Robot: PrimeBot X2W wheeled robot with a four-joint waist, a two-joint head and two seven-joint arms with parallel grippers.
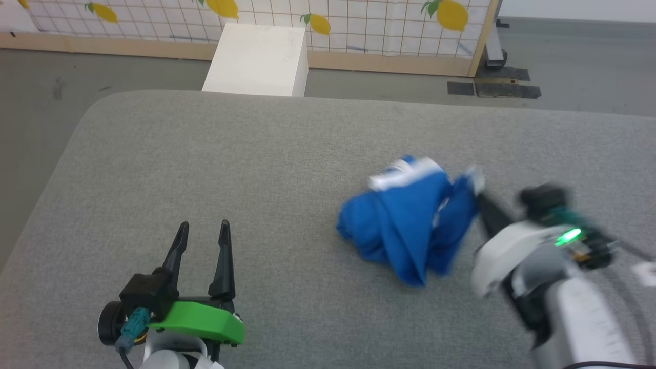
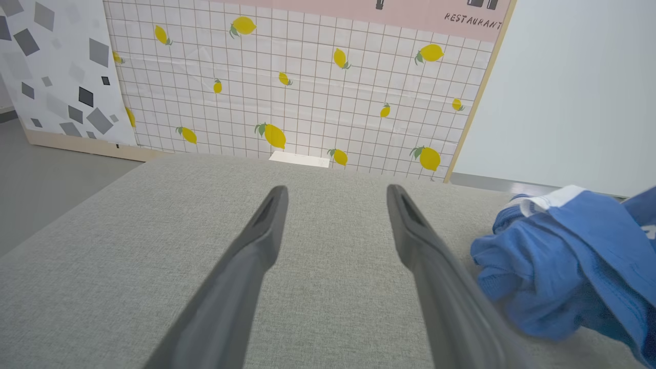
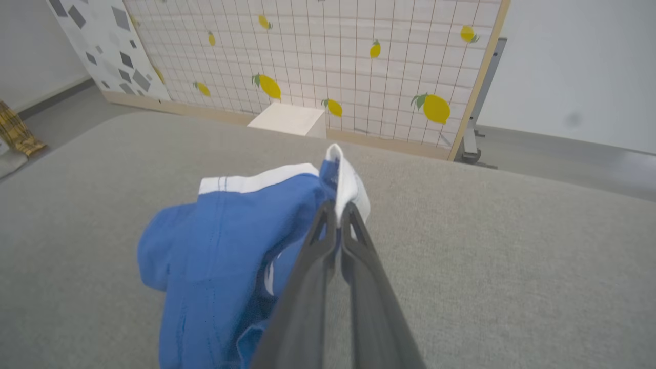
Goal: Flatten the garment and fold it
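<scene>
— So, where is the garment [image 1: 410, 225] lying?
— It is sitting in a crumpled heap on the grey fabric-covered table [image 1: 205, 154], right of the middle, with a white hem showing on its far side.
— And the right gripper [image 3: 338, 211]?
— It is pinching a white-edged corner at the heap's right side, its fingers pressed together on the cloth.
— The left gripper [image 1: 204, 225]?
— It is pointing toward the far edge, well apart to the left, fingers spread wide and empty, with bare table lying between it and the heap.
— What is standing around?
— A white box [image 1: 259, 59] is sitting on the floor just beyond the table's far edge, and a lemon-printed panel [image 1: 359, 25] is standing behind it.
</scene>
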